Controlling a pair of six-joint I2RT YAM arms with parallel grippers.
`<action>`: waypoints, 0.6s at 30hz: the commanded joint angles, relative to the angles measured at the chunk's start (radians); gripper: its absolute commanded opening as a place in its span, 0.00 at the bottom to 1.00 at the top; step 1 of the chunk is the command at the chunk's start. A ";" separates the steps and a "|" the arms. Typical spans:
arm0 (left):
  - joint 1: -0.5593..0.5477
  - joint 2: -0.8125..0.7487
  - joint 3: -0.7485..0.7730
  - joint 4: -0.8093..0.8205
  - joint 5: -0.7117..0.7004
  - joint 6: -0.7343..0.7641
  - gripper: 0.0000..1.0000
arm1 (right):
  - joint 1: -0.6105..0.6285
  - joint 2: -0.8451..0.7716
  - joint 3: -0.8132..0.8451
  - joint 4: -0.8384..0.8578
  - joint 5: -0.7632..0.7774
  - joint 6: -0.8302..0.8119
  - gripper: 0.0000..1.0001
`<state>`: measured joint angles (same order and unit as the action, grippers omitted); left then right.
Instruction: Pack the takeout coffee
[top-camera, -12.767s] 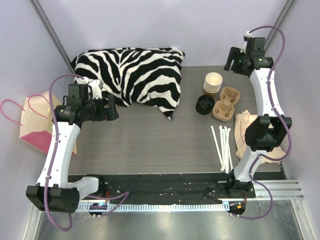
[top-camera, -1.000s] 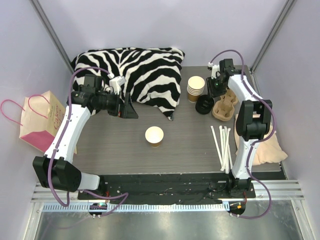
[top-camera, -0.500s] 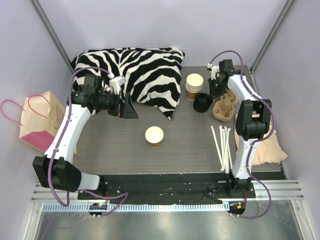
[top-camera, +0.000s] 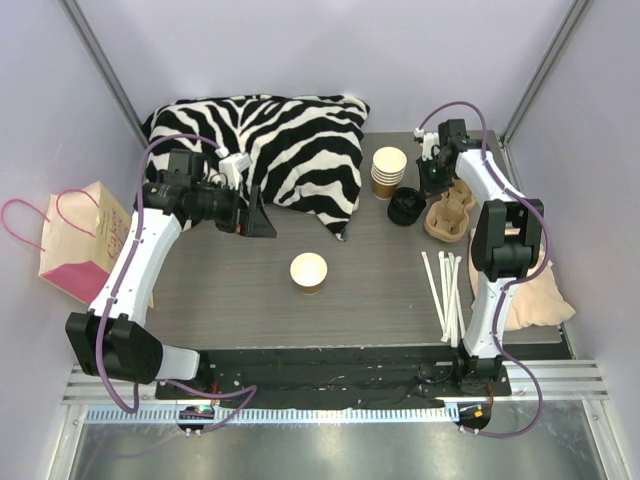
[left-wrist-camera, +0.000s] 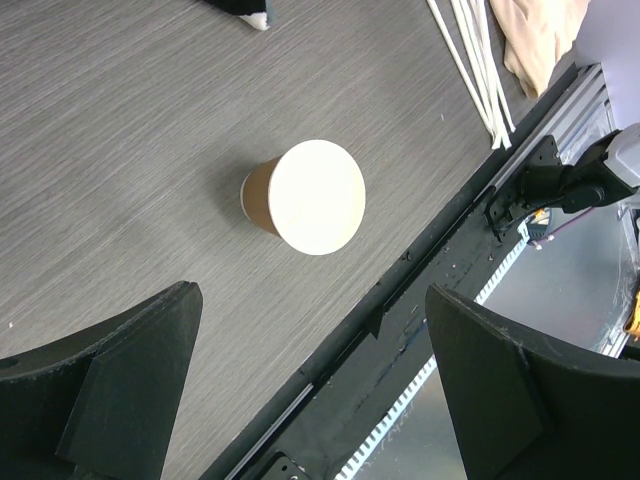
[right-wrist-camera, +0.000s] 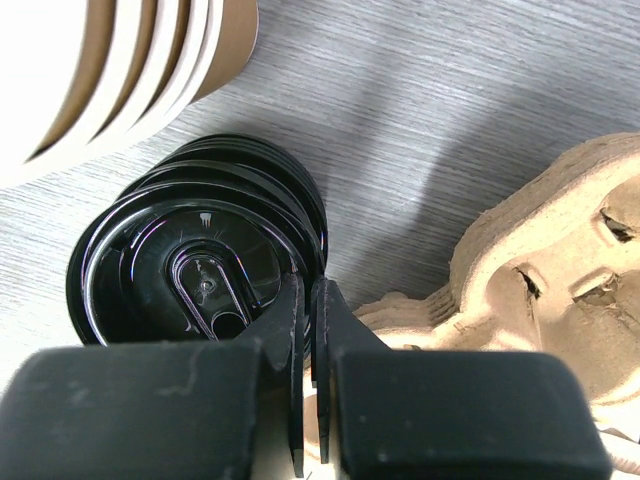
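Your right gripper pinches the rim of the top lid, jaws nearly closed — a thin hold. The nested lids beneath its tips may lift together, or the rim slips free.

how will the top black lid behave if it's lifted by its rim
The top black lid looks thin and glossy, so probably light, flexible and slippery. It sits nested in the lid stack, so it may drag lids below up. The right gripper seems to pinch only its rim, so it could tilt.
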<state>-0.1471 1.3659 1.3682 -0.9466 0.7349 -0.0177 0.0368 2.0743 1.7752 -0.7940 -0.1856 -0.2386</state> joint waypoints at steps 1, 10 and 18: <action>0.007 -0.010 0.000 0.025 0.034 0.013 1.00 | -0.009 -0.079 0.047 -0.008 -0.041 -0.005 0.01; 0.007 -0.016 0.005 0.035 0.072 0.013 1.00 | -0.021 -0.077 0.092 -0.031 -0.103 0.027 0.01; 0.006 -0.037 -0.004 0.071 0.129 0.042 1.00 | -0.023 -0.097 0.113 -0.071 -0.172 0.036 0.01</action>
<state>-0.1471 1.3659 1.3682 -0.9360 0.7937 -0.0109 0.0154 2.0682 1.8462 -0.8398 -0.2913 -0.2192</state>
